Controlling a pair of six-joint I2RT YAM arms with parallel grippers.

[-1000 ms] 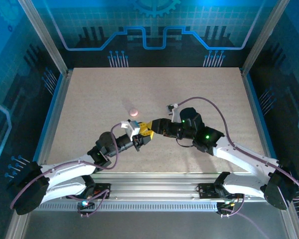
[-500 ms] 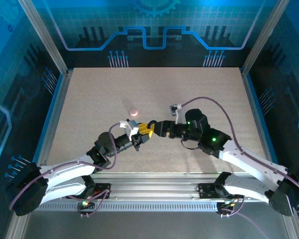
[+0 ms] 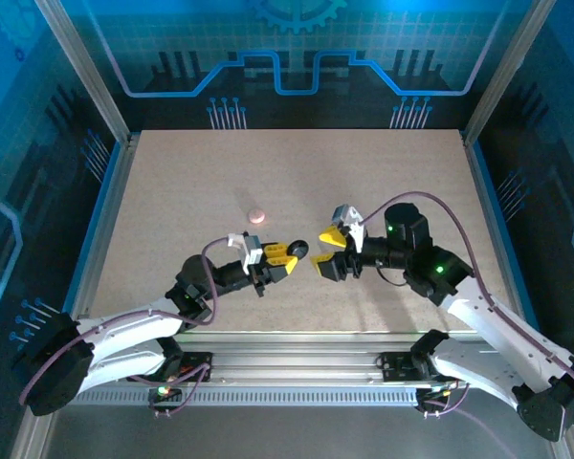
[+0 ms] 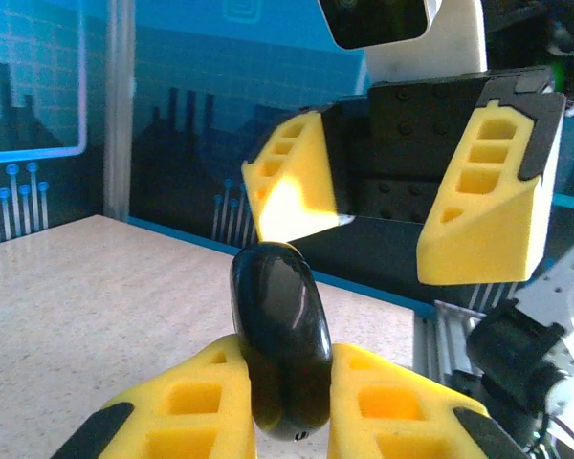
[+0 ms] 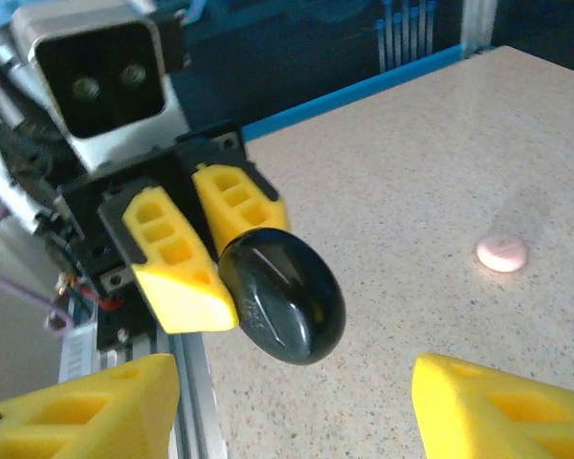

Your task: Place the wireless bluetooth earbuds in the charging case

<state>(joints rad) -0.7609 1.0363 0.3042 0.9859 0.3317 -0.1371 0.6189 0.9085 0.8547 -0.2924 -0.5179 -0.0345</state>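
Top view: left gripper shut on the black charging case, lifted clear of the table near its middle. Right gripper just across from it, jaws apart, holding nothing, close to the case but not touching. Pink round puck lying on the table beyond the left gripper, well apart from both.

Left wrist view: black charging case pinched edge-on between the two yellow fingers, standing upright. Looks closed, though the seam is hard to read. Right gripper facing it head-on, jaws wide, gap empty.

Right wrist view: same grip from the other side, with the left gripper clamping the black charging case by one edge and most of the glossy shell sticking out toward the right gripper. Jaws there open either side of the shell, no contact. Pink round puck flat on the table off to the right.

Progress, as a judgement: early. Case picked up and presented; lid seemingly not yet opened. Contents of the case impossible to tell. Probably left to do: opening the case with the right gripper, then fetching and seating the earbuds.
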